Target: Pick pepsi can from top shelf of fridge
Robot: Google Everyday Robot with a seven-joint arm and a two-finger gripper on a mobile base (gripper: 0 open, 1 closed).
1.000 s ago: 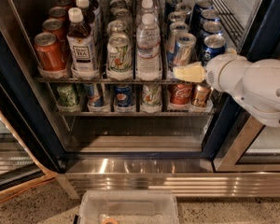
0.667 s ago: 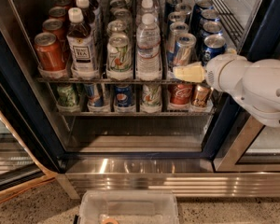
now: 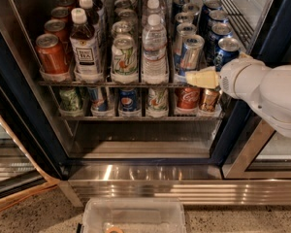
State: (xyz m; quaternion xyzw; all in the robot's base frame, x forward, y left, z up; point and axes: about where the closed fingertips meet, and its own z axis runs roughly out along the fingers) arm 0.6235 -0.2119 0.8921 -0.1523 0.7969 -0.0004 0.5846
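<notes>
The fridge (image 3: 24, 115) stands open with drinks on wire racks. On the top shelf (image 3: 106, 83) the rightmost lane holds dark blue pepsi cans, the front one (image 3: 226, 48) at the shelf's right end. Left of it is a lane of slim silver-and-blue cans (image 3: 190, 53). My gripper (image 3: 202, 77) comes in from the right on a white arm (image 3: 262, 89). It sits at the top shelf's front edge, below the slim can and just left of and below the front pepsi can. It holds nothing that I can see.
The top shelf also holds red cans (image 3: 52, 55), tea bottles (image 3: 85, 45), green-white cans (image 3: 124, 57) and water bottles (image 3: 154, 50). A lower rack carries more cans, one a pepsi (image 3: 129, 101). The glass door (image 3: 254, 13) is at right. A clear bin (image 3: 134, 215) lies on the floor.
My gripper has edged a little to the right along the shelf front. The front pepsi can has shifted a little to the right.
</notes>
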